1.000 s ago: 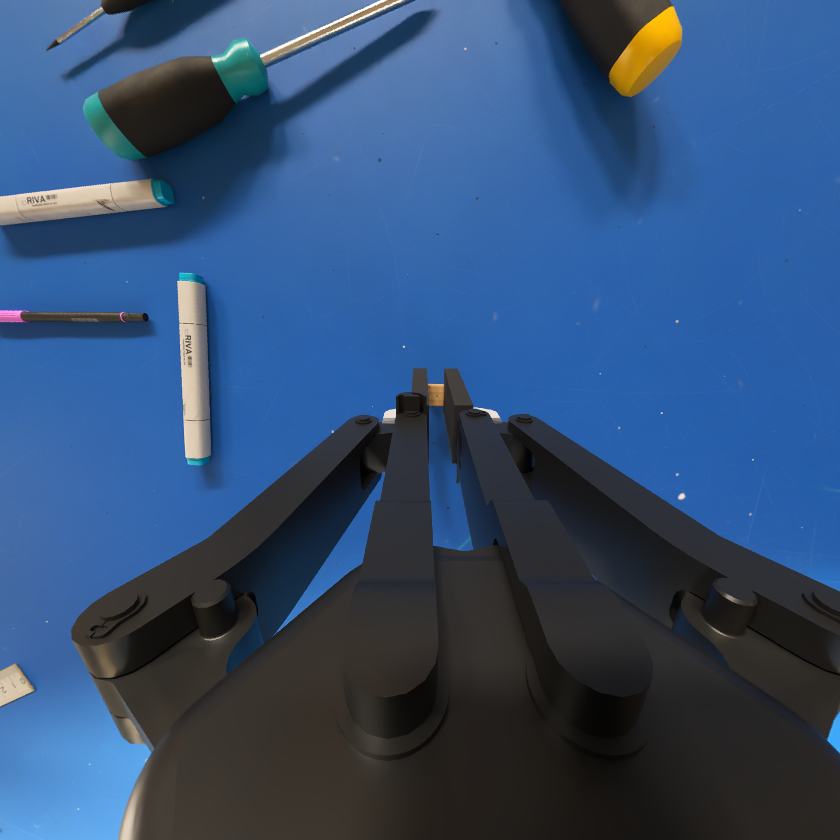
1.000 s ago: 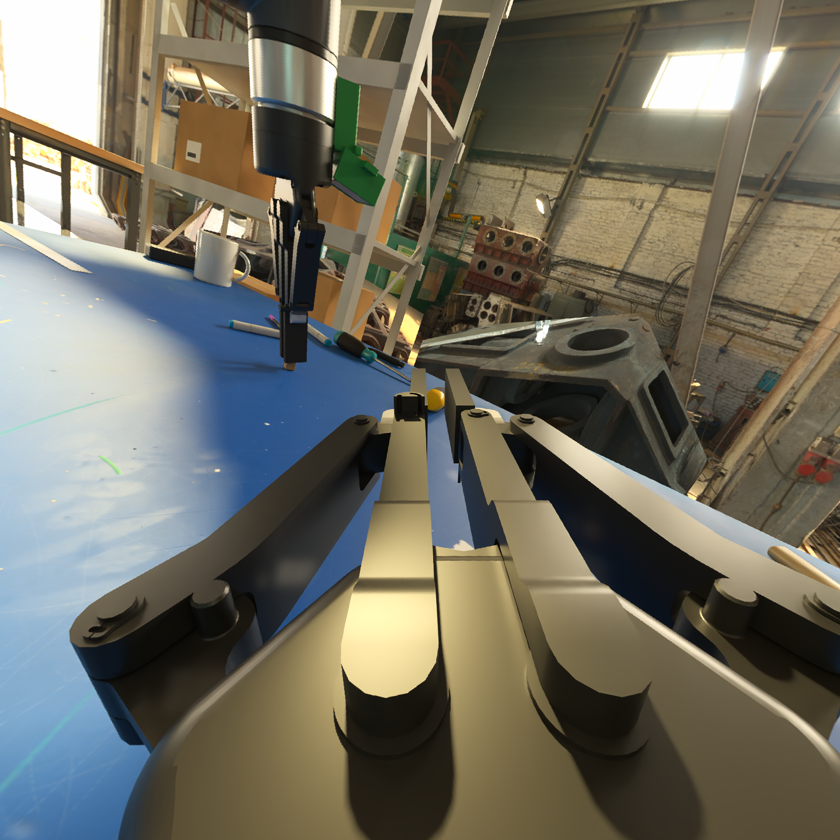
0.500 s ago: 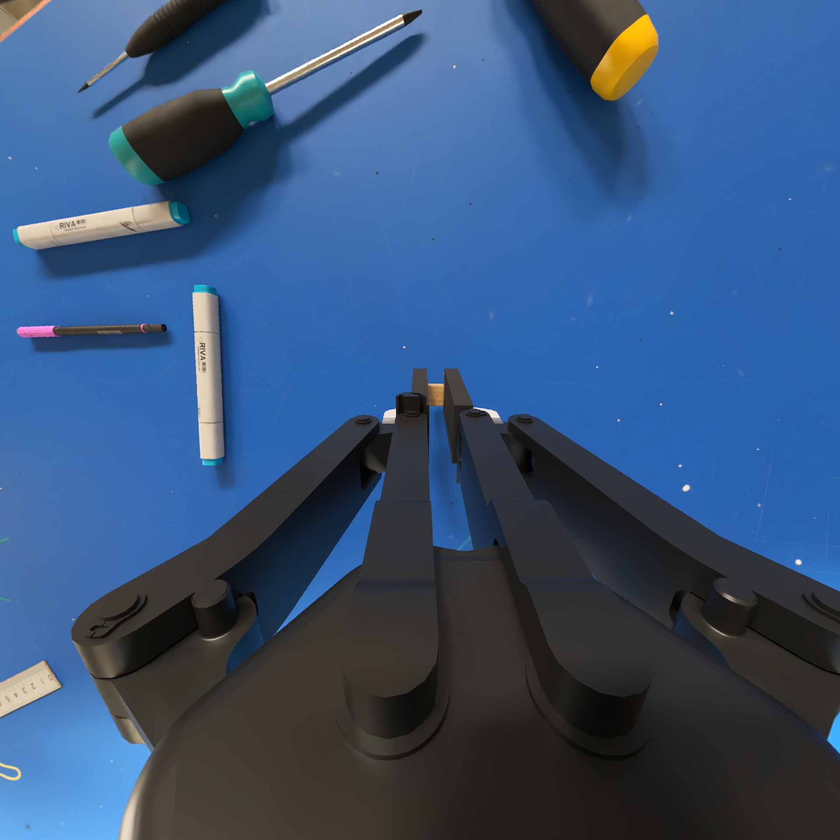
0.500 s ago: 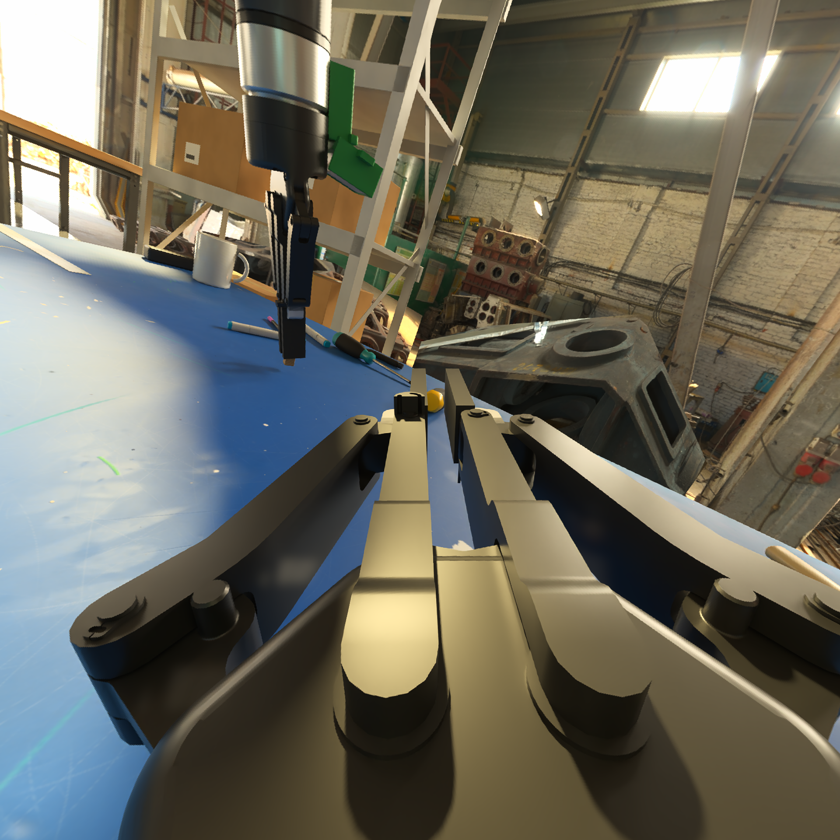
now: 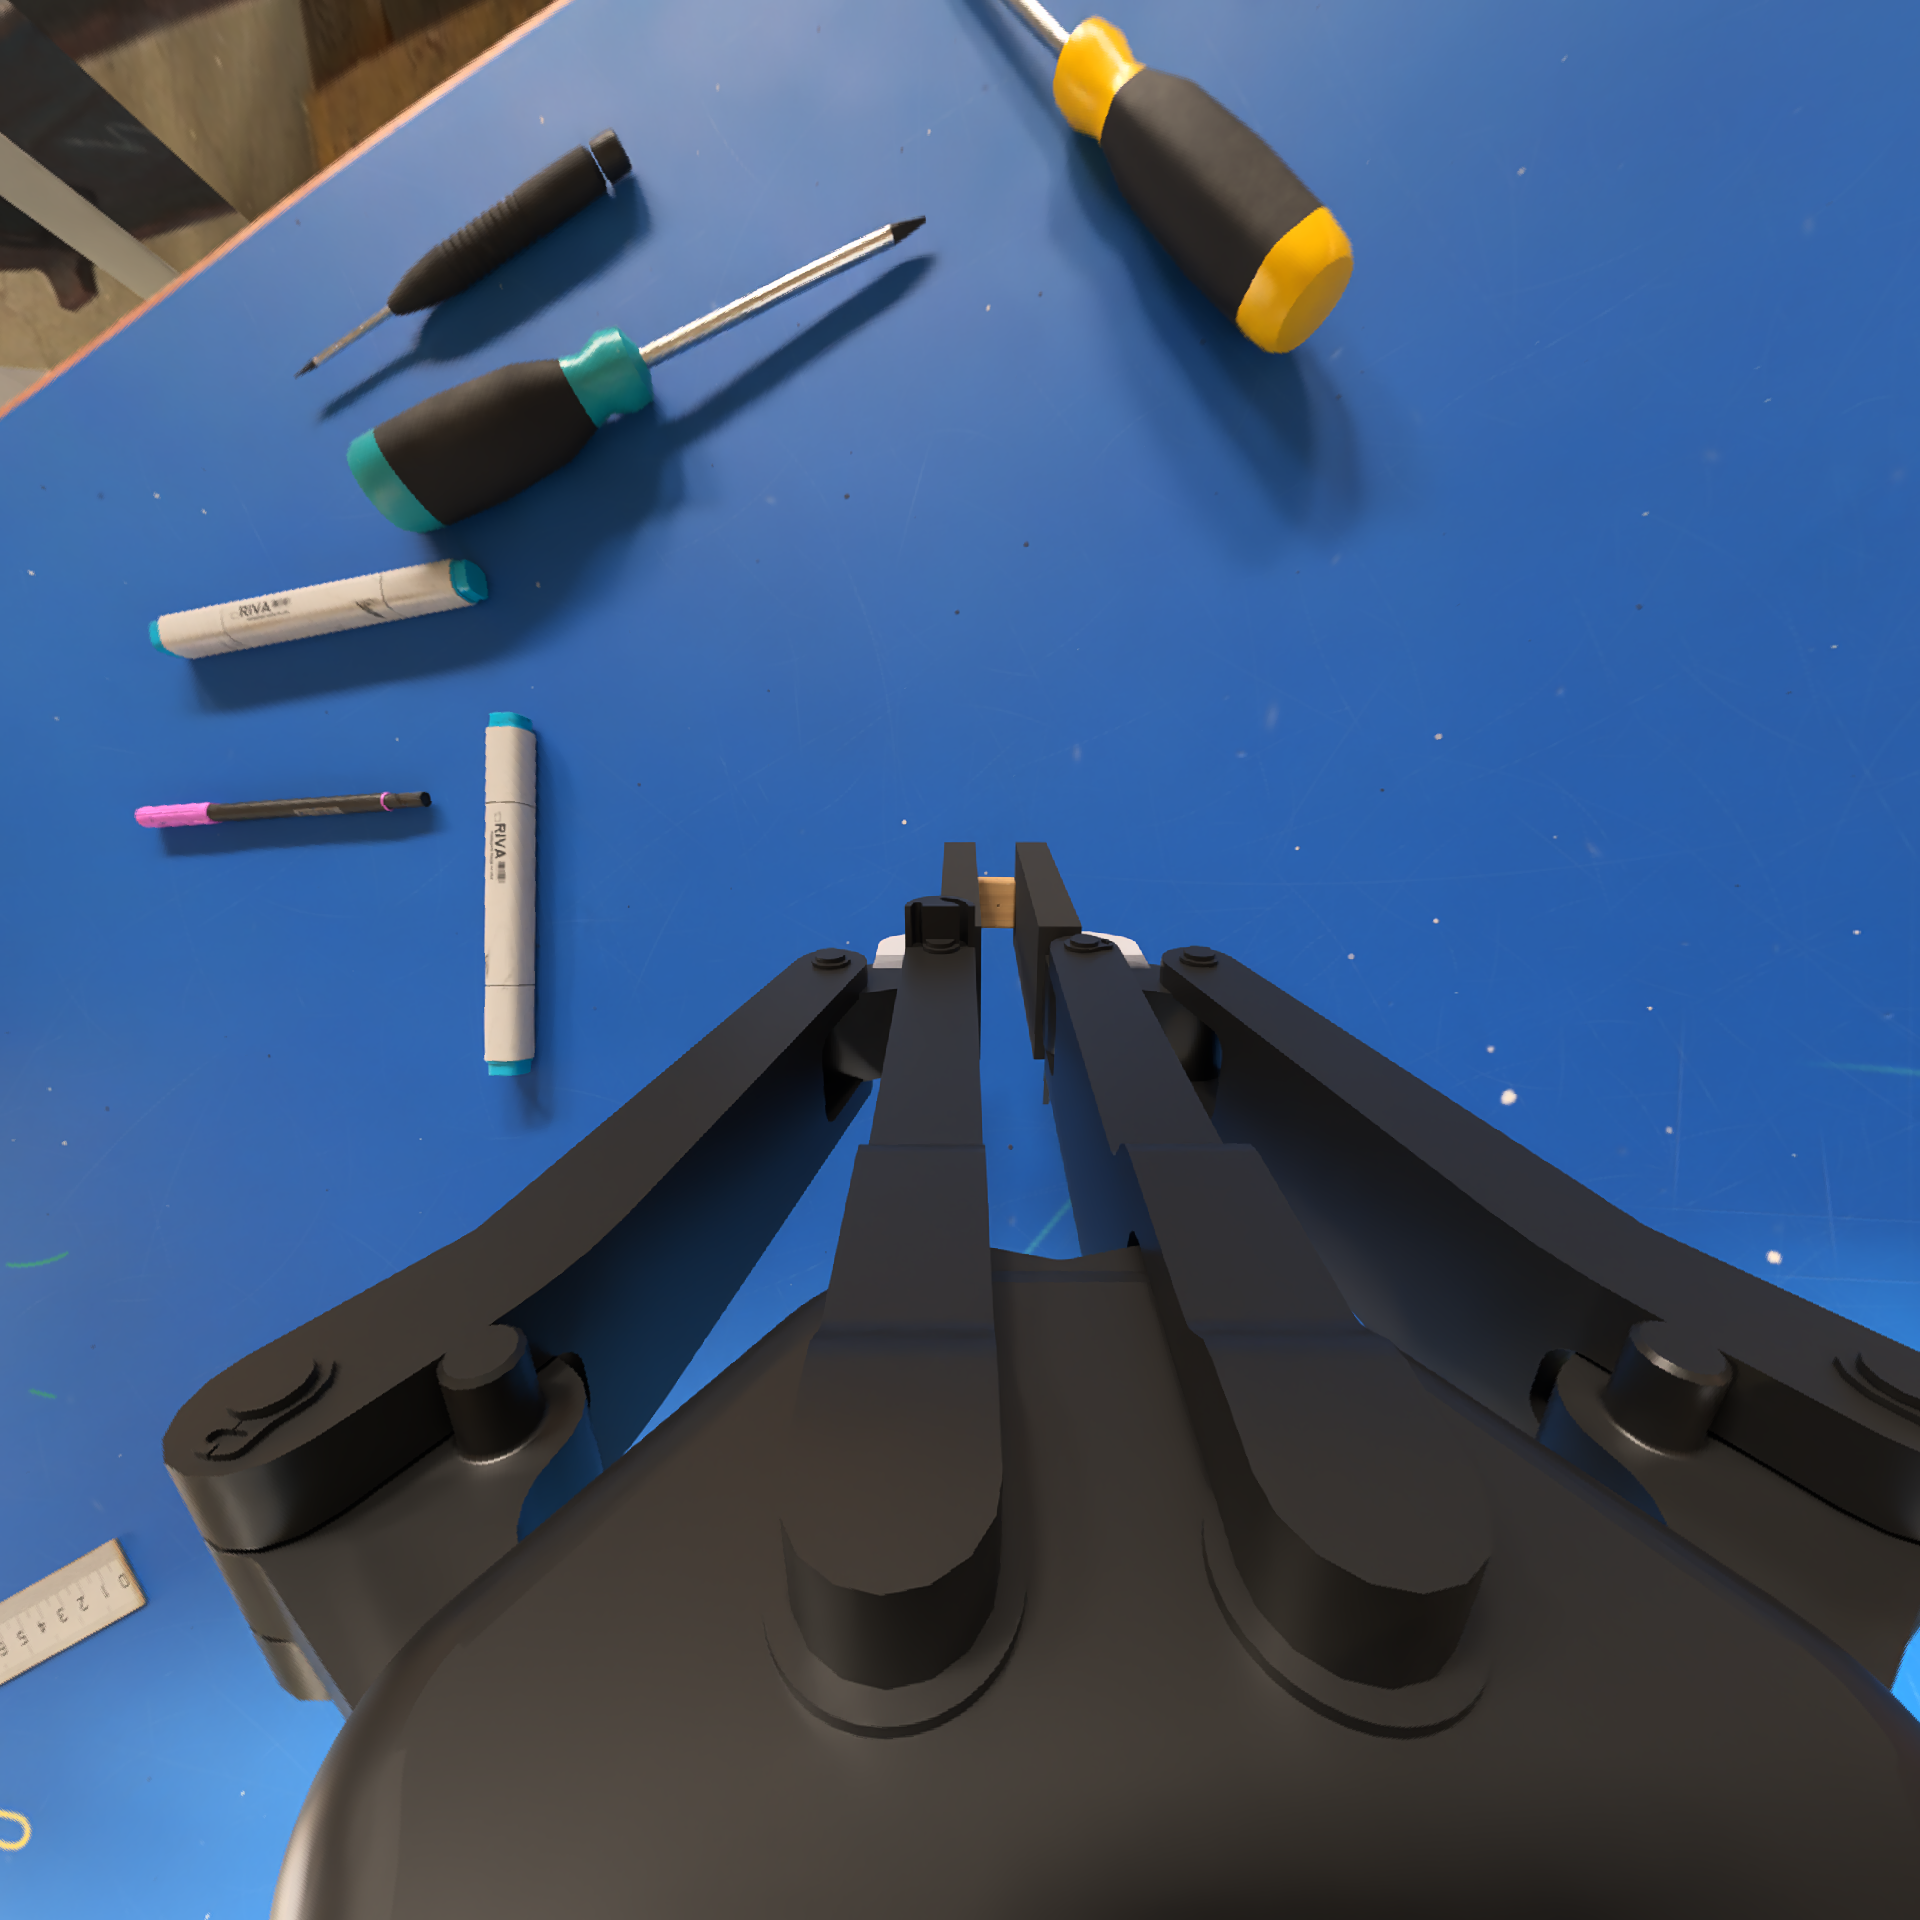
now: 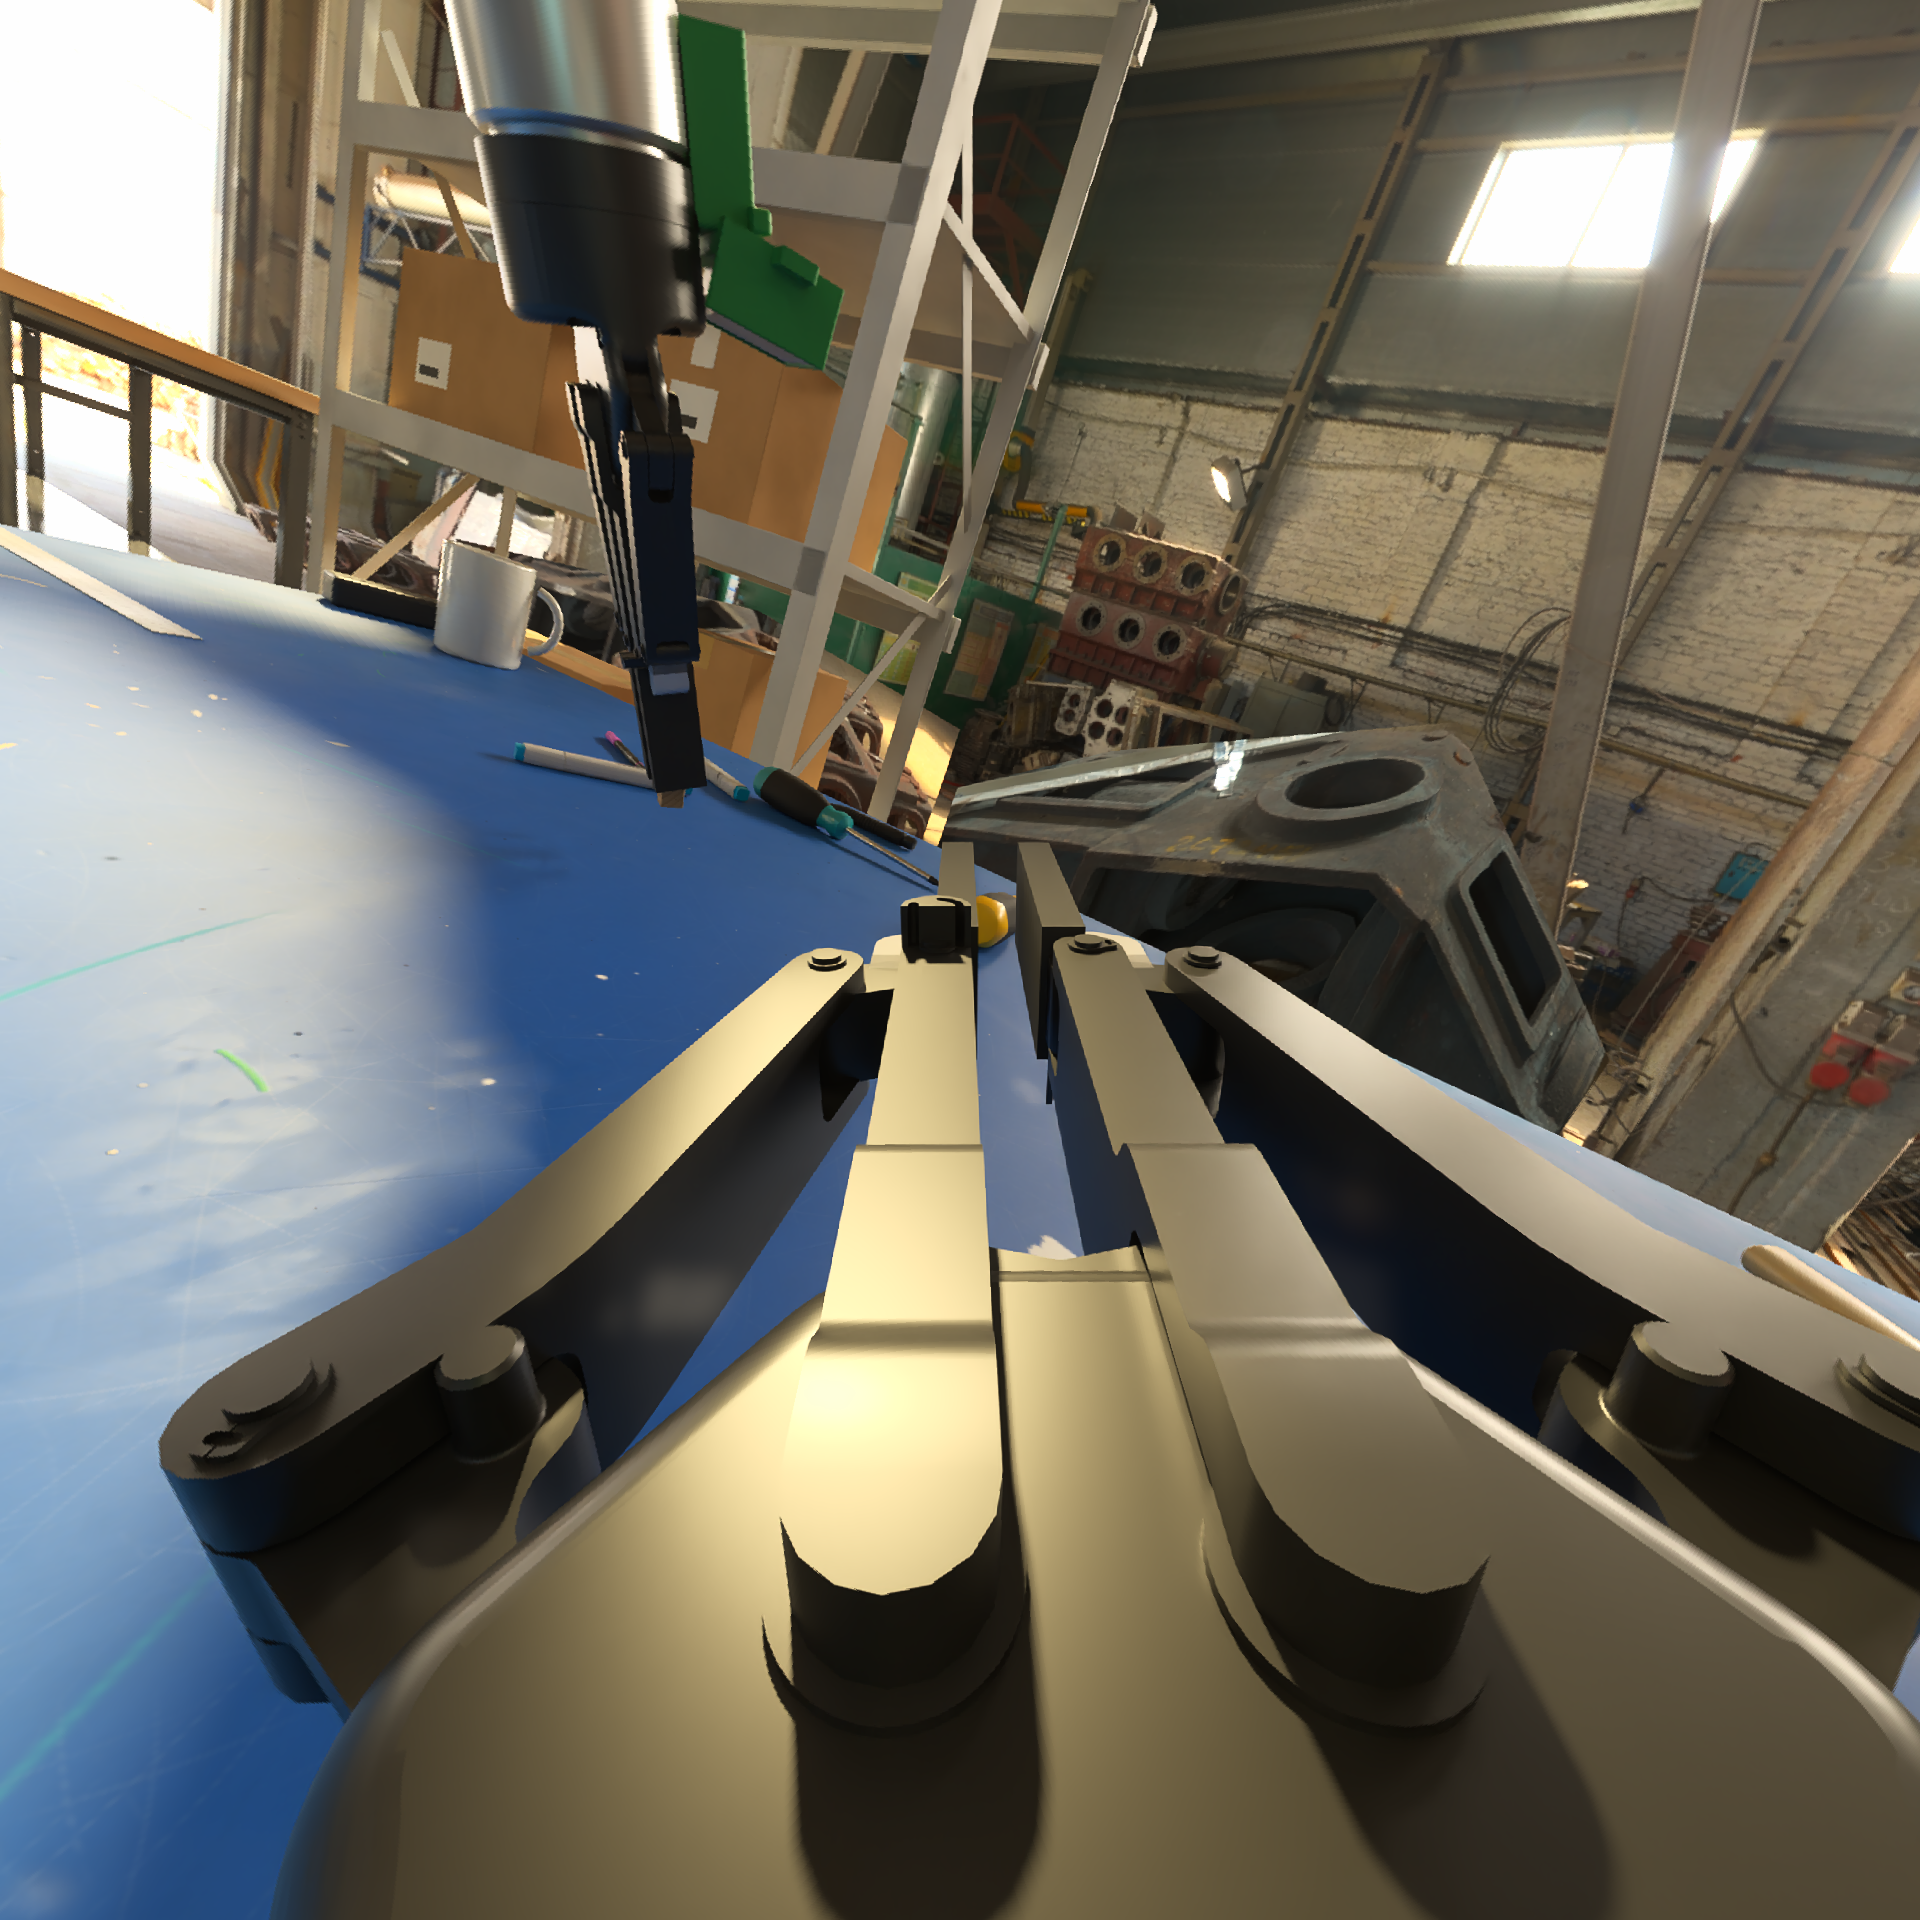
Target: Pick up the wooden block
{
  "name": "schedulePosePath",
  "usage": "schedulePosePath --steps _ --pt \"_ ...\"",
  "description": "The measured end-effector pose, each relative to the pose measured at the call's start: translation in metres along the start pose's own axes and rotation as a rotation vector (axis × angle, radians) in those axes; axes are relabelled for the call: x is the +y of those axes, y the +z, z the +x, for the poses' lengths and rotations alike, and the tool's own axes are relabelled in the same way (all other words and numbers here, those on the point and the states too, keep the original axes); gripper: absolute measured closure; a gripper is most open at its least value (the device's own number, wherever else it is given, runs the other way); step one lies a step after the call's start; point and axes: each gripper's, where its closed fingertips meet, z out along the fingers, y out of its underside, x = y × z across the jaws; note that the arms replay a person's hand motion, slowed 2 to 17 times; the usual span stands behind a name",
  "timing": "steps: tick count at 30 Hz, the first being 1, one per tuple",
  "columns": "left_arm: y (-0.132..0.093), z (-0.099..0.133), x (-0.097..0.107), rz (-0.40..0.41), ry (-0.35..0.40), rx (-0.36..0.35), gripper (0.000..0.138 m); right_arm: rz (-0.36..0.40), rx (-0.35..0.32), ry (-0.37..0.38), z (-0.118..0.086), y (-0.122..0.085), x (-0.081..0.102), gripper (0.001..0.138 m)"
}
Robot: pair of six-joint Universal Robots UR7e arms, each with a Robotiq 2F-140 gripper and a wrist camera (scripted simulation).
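Note:
My left gripper (image 5: 995, 873) is shut on the small wooden block (image 5: 995, 900), a tan piece pinched between its fingertips, held clear above the blue table (image 5: 1351, 727). In the right wrist view the left gripper (image 6: 670, 784) hangs from its arm above the table with the wooden block (image 6: 672, 799) showing at its tip, well off the surface. My right gripper (image 6: 995, 883) is shut and holds nothing, low over the table's near part.
Below the left gripper lie a teal-handled screwdriver (image 5: 499, 436), a yellow-ended screwdriver (image 5: 1216, 187), a small black screwdriver (image 5: 488, 229), two white markers (image 5: 509, 894) (image 5: 317, 608), a pink-capped pen (image 5: 281, 808) and a ruler (image 5: 62, 1605). A white mug (image 6: 483, 603) stands at the table's far edge.
The left gripper has risen with the block; the tools below look smaller and the table's edge has come into view. The right gripper has not moved.

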Motion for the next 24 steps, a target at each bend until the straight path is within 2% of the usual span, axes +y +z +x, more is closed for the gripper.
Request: schedulePosePath --steps 24 --pt "-0.076 0.034 -0.018 0.309 0.076 0.000 0.128 0.021 0.010 0.036 0.006 -0.003 -0.001 0.128"
